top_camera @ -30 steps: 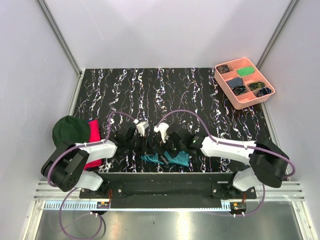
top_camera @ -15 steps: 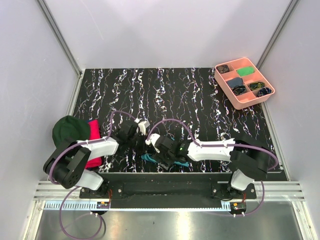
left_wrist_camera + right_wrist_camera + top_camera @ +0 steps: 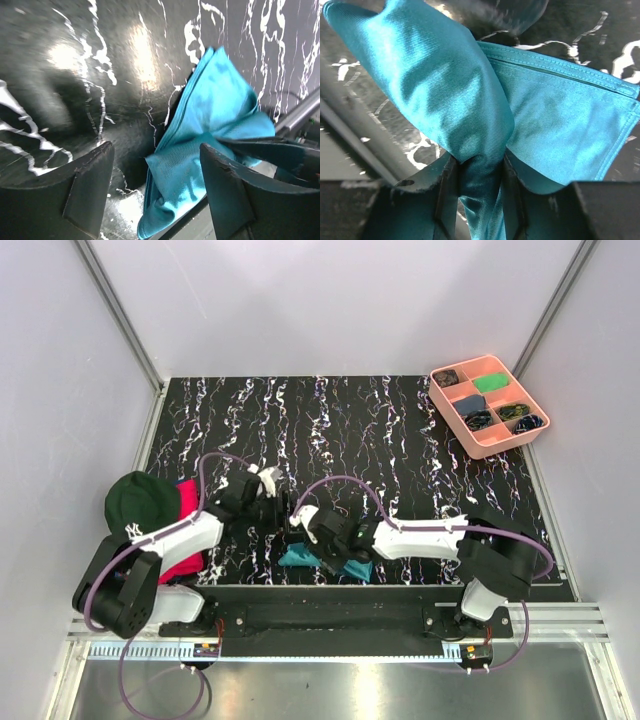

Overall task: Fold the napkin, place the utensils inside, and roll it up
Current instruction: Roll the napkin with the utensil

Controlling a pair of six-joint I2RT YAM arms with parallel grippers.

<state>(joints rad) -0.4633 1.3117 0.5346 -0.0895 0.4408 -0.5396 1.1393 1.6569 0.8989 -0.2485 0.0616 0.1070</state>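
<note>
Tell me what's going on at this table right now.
The right gripper is shut on a bunched fold of the teal napkin, which lies crumpled near the front edge of the table. The left gripper hangs open just beside it, holding nothing. The napkin is not yet folded flat.

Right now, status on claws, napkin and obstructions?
Right claw shut on napkin, bunched at near edge. Left claw open, empty. No utensils visible. Cap, red cloth off left.
</note>
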